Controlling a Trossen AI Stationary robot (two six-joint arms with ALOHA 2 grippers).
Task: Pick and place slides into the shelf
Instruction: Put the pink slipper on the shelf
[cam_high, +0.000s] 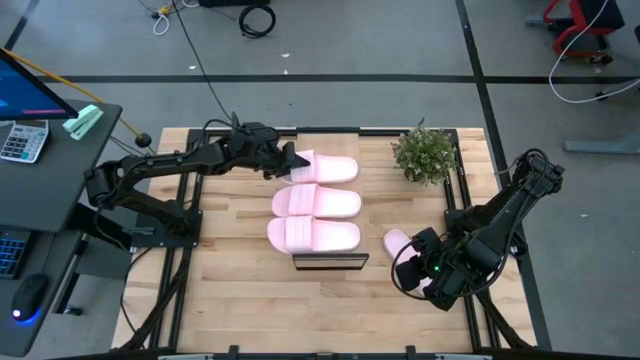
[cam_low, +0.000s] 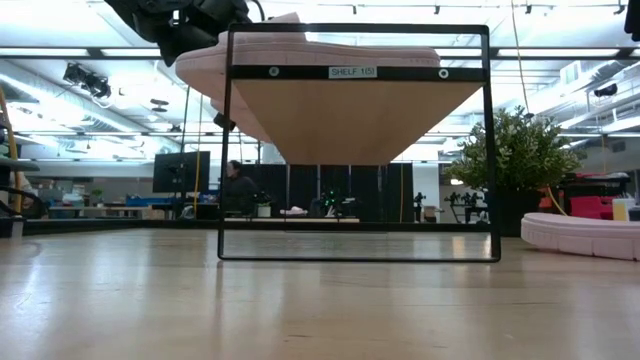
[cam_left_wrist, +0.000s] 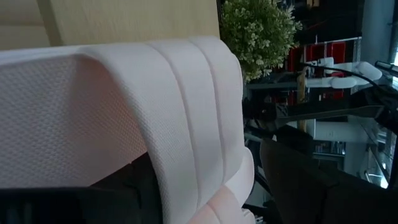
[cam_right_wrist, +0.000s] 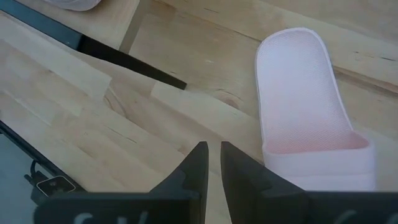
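The shelf (cam_high: 330, 262) runs from the near side to the far side of the table's middle; in the low view its pale panel (cam_low: 355, 110) sits high in a black frame. Three pink slides lie across its top: a near one (cam_high: 313, 235), a middle one (cam_high: 317, 202) and a far one (cam_high: 330, 168). My left gripper (cam_high: 288, 160) is part open at the far slide's left end. A fourth slide (cam_high: 398, 242) (cam_right_wrist: 305, 106) lies flat on the table. My right gripper (cam_right_wrist: 213, 155) is shut well above the tabletop beside it, touching nothing. My left gripper reaches the far slide (cam_low: 300, 55) at its left end (cam_high: 303, 162), coming level from the table's left. In its wrist view the wide strap (cam_left_wrist: 124, 112) stands between the open fingers. The slide lies along the shelf's top, roughly level.
A potted plant (cam_high: 425, 152) (cam_low: 515, 150) stands at the table's far right, behind the fourth slide. A desk with a calculator and a keyboard sits off the table's left edge. Bare tabletop shows on the near side and to the shelf's left.
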